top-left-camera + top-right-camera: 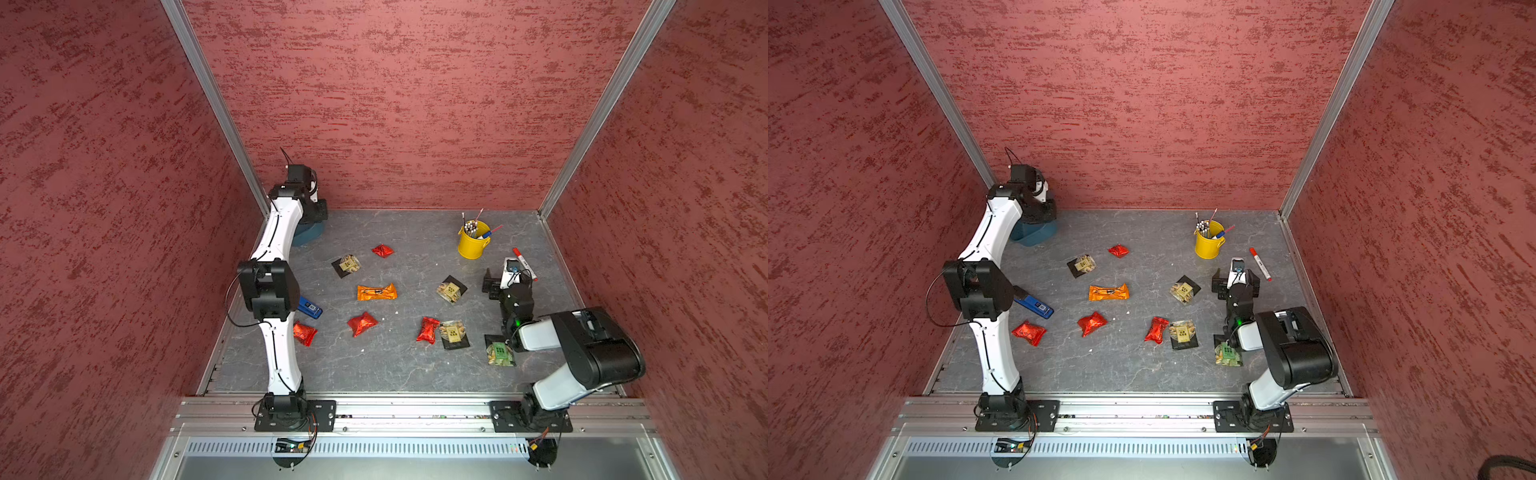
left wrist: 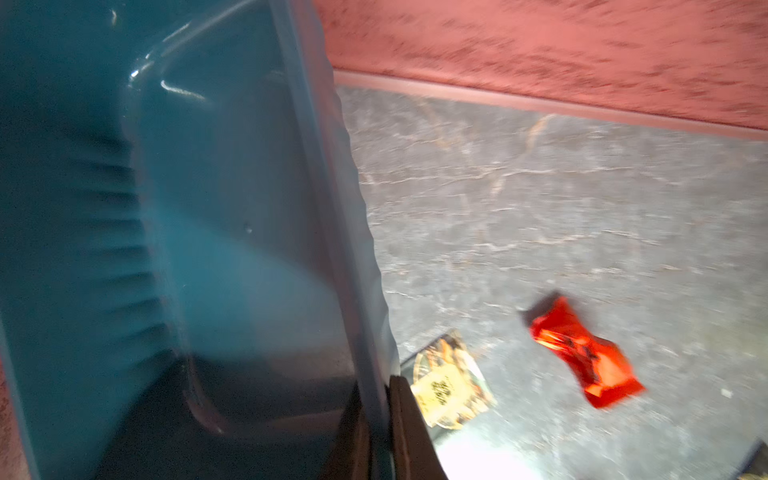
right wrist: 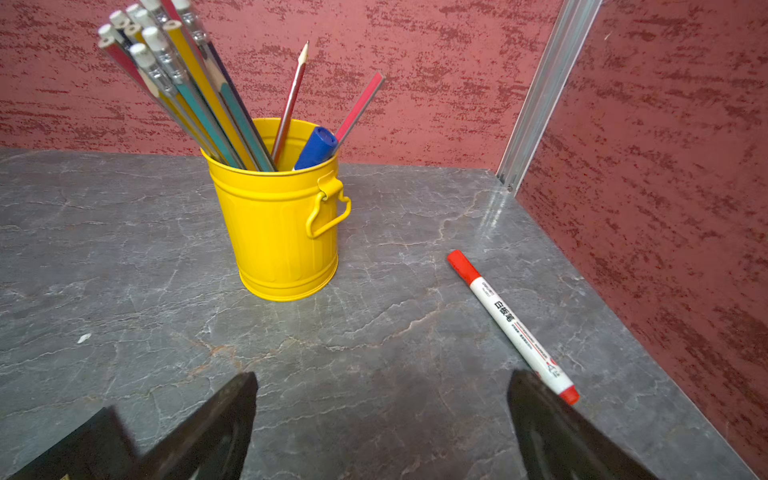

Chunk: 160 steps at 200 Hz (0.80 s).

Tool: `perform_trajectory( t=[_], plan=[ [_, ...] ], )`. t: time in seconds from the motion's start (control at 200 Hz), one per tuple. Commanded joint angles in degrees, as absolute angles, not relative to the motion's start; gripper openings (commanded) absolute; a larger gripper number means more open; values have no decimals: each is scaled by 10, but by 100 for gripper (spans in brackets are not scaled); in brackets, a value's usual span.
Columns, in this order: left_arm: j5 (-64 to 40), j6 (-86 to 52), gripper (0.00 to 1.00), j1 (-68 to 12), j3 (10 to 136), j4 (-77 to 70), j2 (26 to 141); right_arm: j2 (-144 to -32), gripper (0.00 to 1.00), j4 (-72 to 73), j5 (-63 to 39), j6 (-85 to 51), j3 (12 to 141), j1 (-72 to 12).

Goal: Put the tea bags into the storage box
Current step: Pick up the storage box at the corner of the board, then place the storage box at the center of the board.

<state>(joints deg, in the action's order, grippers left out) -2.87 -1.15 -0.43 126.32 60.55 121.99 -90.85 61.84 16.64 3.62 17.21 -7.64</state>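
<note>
L gripper [image 2: 376, 388] is pinched tight on the storage box [image 2: 232, 216]. One finger [image 2: 409, 428] is outside the long edge, the other inside, w/ the thin wall squeezed btw them.

The box is held up off the table near the far left corner, under the L wrist. In both top views only a bit of the box [image 1: 308, 236] [image 1: 1034, 237] shows. It's dark teal-blue plastic, shallow, w/ round corners & little ribs on one wall. The wrist pic is blurry, so can't tell if it's flat or tipped.

R gripper [image 3: 384, 386] is open wide & holds nothing; just bare table btw its fingers. It's near the yellow cup [image 3: 282, 232] & the marker [image 3: 515, 328].

The tea bags [image 1: 362, 323] & wrapped snacks lie spread out on the table: 4 shiny red snacks, 1 orange one, 4 clear tea bags w/ black backs. A clear one & a red one are near the box.
</note>
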Motion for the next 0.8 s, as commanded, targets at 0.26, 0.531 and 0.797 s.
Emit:
perform_trajectory(
  t=[0.26,0.531,0.797],
  plan=[
    [-2,-52,14,-184,1272,669,1143,-899,98,620,161,31,183,-70],
    [-3,-111,16,-308,1284,667,1148,-899,98,619,161,31,183,-71],
    [6,-142,16,-404,1300,661,1191,-898,99,619,161,31,183,-71]
  ],
)
